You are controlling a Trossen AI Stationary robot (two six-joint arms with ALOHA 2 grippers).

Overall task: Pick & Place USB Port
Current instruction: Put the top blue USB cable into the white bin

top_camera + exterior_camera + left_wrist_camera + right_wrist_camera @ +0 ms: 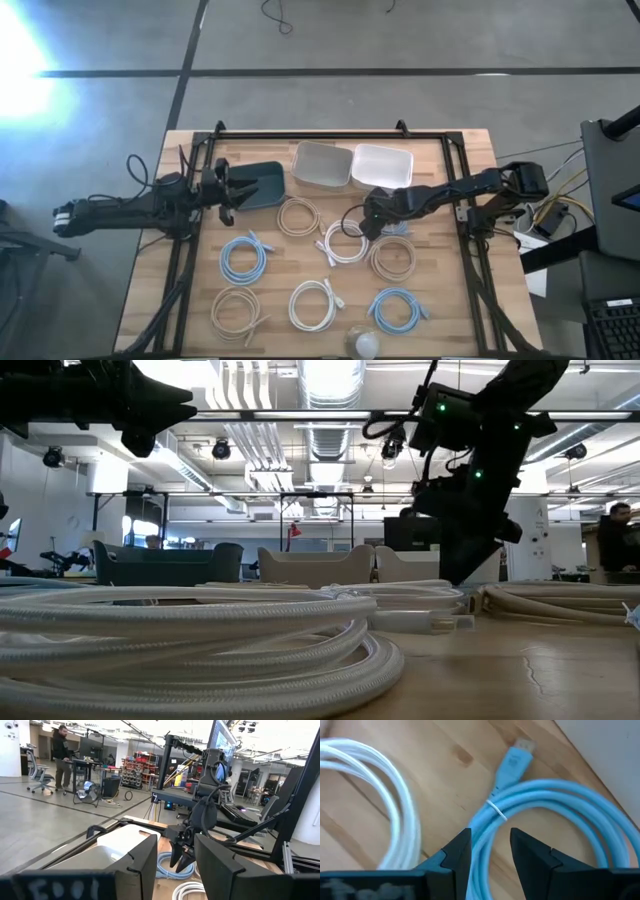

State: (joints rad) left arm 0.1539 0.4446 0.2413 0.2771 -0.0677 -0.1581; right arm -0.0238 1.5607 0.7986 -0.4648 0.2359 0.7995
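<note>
Reaching: right tool (372, 222) is low over the middle of the table (470, 300), its two dark fingers (452, 852) straddling a light blue coiled USB cable (555, 805); a strand of the cable runs up between them, and whether they pinch it I cannot tell.
Task thing: the light blue USB cable lies flat on the wood just in front of the white bin (384, 165), its plug (522, 745) pointing toward the bin's edge, a white tie around the coil.
Neighbour: a white coiled cable (345, 243) lies just beside the blue one, on the right tool's other side.
Left tool: left tool (232, 186) hovers above the dark bin (262, 183) at the table's rear left, fingers parted with nothing between them.
Bins: dark bin, grey bin (322, 164) and white bin stand in a row along the far edge.
Other cables: cream, white and blue coils lie spread over the near half, among them a blue coil (243, 258) and a white coil (316, 303).
Room: a person (61, 755) stands by desks far off.
</note>
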